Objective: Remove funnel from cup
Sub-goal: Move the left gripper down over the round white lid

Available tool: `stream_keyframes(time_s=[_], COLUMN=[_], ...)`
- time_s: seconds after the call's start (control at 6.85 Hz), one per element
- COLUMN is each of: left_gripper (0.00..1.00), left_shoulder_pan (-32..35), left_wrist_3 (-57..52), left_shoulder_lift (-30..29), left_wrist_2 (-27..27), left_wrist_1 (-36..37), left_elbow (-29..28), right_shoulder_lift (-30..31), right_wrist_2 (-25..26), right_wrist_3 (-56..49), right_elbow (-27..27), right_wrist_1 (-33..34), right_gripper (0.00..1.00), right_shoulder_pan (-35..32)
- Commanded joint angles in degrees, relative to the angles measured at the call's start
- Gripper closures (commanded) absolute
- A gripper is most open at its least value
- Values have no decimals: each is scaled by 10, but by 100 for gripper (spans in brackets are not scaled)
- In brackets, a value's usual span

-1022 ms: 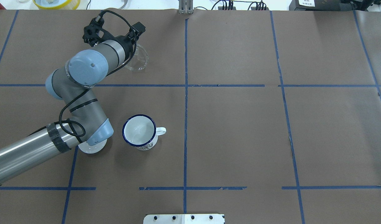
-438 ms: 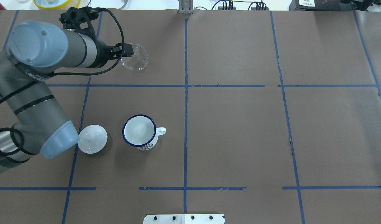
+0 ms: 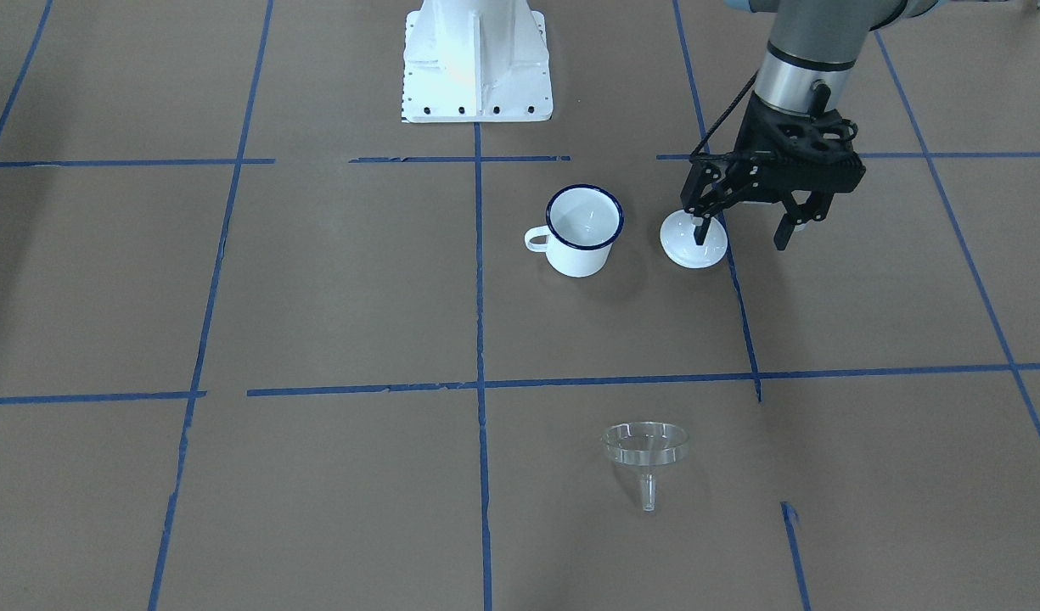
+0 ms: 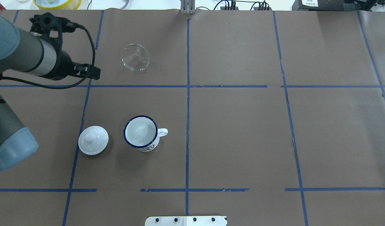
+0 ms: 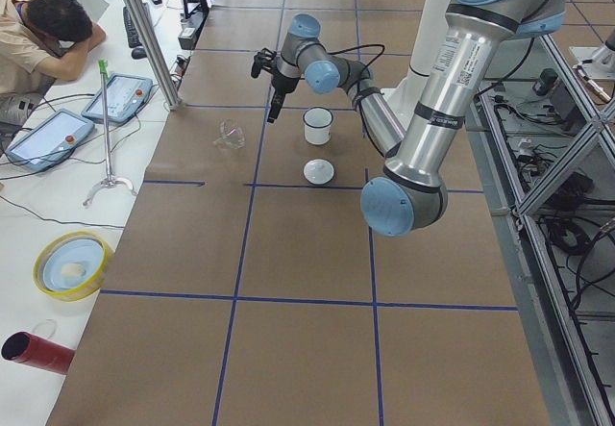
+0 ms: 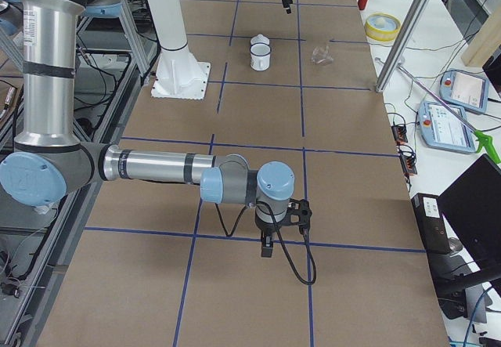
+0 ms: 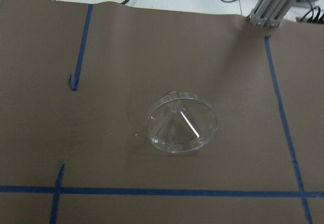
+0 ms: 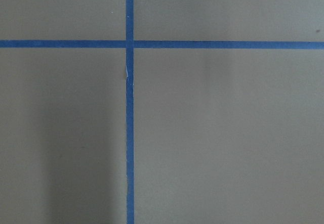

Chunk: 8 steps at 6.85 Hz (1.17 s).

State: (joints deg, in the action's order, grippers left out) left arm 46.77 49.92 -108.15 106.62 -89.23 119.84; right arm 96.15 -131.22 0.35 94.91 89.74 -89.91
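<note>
The clear funnel (image 4: 135, 58) lies tipped on the brown table, out of the cup, with its spout toward the far side. It also shows in the front view (image 3: 646, 445) and the left wrist view (image 7: 181, 124). The white cup (image 4: 141, 132) with a dark blue rim stands upright and empty nearer the robot (image 3: 582, 229). My left gripper (image 3: 740, 233) is open and empty, raised above the table, to the left of the funnel in the overhead view (image 4: 89, 70). My right gripper (image 6: 268, 245) shows only in the exterior right view, far from both; it is open and empty.
A white domed lid (image 4: 93, 140) with a knob lies just left of the cup (image 3: 694, 239). Blue tape lines grid the brown table. A white base plate (image 3: 475, 64) sits at the robot's edge. A yellow bowl (image 4: 57, 3) is beyond the far edge.
My left gripper has pulled back from the funnel to the left, and the funnel stays on the table. The arm no longer covers the lid. The cup has not moved.
</note>
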Motion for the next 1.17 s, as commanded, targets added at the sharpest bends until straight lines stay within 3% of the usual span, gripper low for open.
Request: stream_keyframes(time_s=[0.0,0.44,0.73,1.02], left_gripper=[0,0,0,10], left_shoulder_pan=[-17,-95,-127,-131], left_wrist_3=[-12,81,85,85], left_shoulder_lift=[90,124,123,124], left_wrist_2=[39,35,34,32], left_wrist_1=[-49,-231,-227,-227], left_elbow=[5,-93,-101,-104], right_shoulder_lift=[0,0,0,0], right_wrist_2=[0,0,0,0], right_wrist_3=[0,0,0,0], right_elbow=[-1,0,0,0], right_wrist_1=[0,0,0,0], right_gripper=[0,0,0,0], right_shoulder_pan=[0,0,0,0])
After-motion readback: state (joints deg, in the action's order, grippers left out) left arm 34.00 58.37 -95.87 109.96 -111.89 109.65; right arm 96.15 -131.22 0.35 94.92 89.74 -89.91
